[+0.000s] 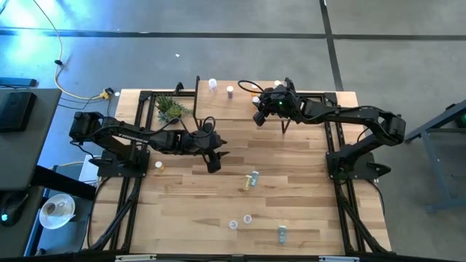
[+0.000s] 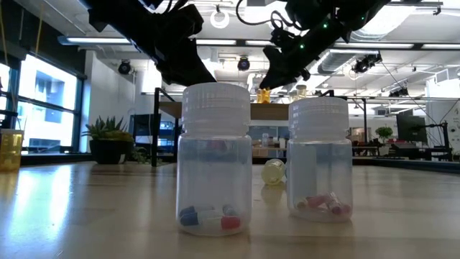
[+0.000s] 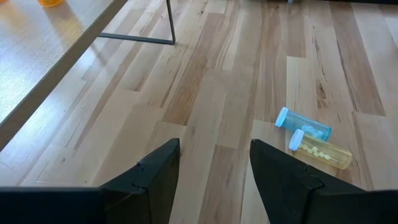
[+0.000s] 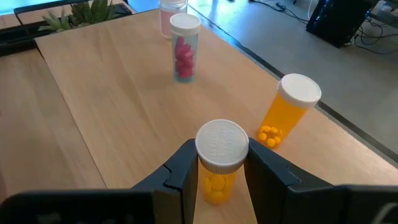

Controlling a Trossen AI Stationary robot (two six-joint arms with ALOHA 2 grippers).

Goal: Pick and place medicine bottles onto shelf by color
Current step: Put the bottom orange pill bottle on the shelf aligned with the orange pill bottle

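Note:
The shelf (image 1: 233, 105) is a light-wood board at the table's far edge. On it stand a pink bottle (image 4: 184, 50), a pale bottle (image 4: 173, 11) behind it, and an orange bottle (image 4: 289, 112). My right gripper (image 4: 217, 180) is over the shelf, shut on a second orange bottle (image 4: 222, 149) with a white cap. My left gripper (image 3: 214, 180) hangs open over the table's middle with nothing between its fingers. Beyond it a teal-blue bottle (image 3: 305, 127) and a yellow bottle (image 3: 323, 152) lie on their sides on the table. My right gripper pinches the orange bottle's body just under the white cap (image 4: 214, 177) between its two fingers, one on each side. The fingers slant down from the table's right side. The bottle stands upright. I cannot tell whether its base touches the shelf board.
A small green plant (image 1: 171, 108) stands left of the shelf. Two clear bottles (image 2: 214, 158) (image 2: 320, 158) stand near the table's near edge, with another (image 1: 282, 233) close by. A small yellow bottle (image 1: 159, 166) sits by the left arm. Bare wood lies between the shelf and the lying bottles.

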